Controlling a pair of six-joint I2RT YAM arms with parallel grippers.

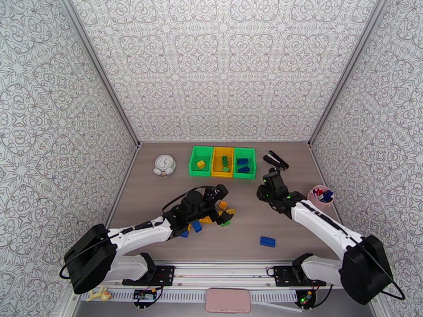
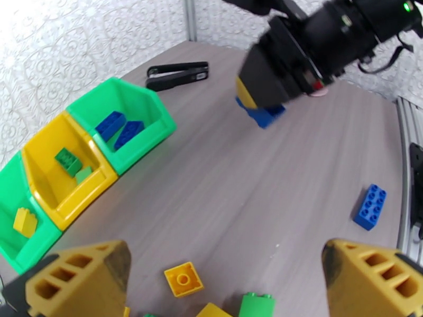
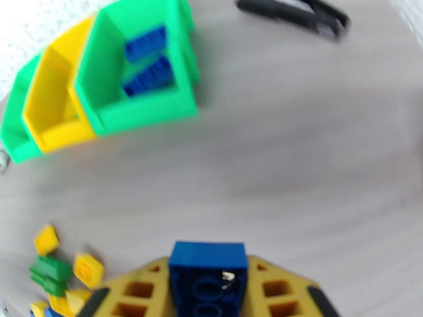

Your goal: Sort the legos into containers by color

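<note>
Over wooden table, right claw pinches blue lego between its fingers.

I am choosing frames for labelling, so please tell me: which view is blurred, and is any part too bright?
Right wrist view: motion blur smears the bins and the black tool; the blue brick in the right gripper looks sharper. Left wrist view: mostly sharp, but the wall at top left is washed out white. Top external view: sharp and evenly lit.
</note>
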